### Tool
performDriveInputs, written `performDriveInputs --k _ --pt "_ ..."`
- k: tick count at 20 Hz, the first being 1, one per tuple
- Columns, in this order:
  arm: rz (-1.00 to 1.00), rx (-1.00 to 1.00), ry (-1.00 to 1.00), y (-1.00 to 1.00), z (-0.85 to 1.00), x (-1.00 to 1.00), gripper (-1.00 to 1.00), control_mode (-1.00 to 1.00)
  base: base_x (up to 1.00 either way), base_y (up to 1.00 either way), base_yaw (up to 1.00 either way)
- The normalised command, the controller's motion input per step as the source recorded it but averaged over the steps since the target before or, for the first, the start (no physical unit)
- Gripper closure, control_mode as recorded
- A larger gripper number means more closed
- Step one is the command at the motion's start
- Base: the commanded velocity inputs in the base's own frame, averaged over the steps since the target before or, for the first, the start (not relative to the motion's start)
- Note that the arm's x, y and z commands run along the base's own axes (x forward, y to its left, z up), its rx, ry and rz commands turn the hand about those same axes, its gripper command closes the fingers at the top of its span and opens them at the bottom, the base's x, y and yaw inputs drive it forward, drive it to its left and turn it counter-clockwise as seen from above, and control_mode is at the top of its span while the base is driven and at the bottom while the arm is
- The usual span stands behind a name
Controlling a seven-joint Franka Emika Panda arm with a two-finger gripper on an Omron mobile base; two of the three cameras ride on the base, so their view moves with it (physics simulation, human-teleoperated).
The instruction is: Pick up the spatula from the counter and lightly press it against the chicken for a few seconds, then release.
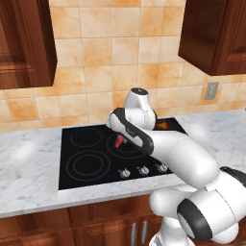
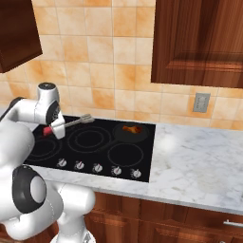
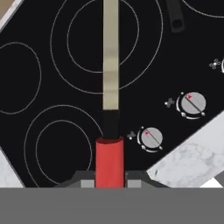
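A: Right, item one, far left: the pincer (image 2: pixel 53 129). State?
B: Pinched on the red grip of the spatula (image 2: pixel 71 123). In the hand view both tips sit against that grip, low on its end, so the full length reaches forward.
A: Item two, the spatula itself. Position?
B: Lifted off the bench and held over the cooktop (image 2: pixel 144 156), blade pointing right, toward the food. It is held near level, I judge, so that the flat can meet the meat gently.
A: Item three?
B: Row of knobs (image 2: pixel 97 167) along the front edge of the cooktop, nearer the robot than the blade.
A: Item four?
B: Chicken (image 2: pixel 132 128), in a dark pan (image 2: pixel 119 135) on the back right burner. It is well apart from the blade, and the press is not yet made.
A: Item five, far right?
B: Marble bench (image 2: pixel 199 166), flanking the cooktop.
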Motion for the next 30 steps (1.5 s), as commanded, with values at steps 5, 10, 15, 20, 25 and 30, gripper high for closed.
performDriveInputs --k 5,10,15,20,25,30 --pt "-0.04 0.0 0.0 -0.2 0.11 0.11 1.0 -1.0 0.0 0.0 0.0" --pt "0.0 0.0 0.0 -0.24 0.16 0.0 1.0 -1.0 0.0 0.0 0.0" --pt "0.06 0.0 0.0 -0.36 0.12 0.0 1.0 -1.0 0.0 0.0 0.0" --pt "0.13 0.0 0.0 -0.35 0.0 0.0 1.0 -1.0 0.0 0.0 0.0" --pt "0.21 0.0 0.0 -0.27 0.02 -0.11 1.0 -1.0 0.0 0.0 0.0" --pt "0.2 0.0 0.0 -0.16 0.15 -0.09 1.0 -1.0 0.0 0.0 0.0"
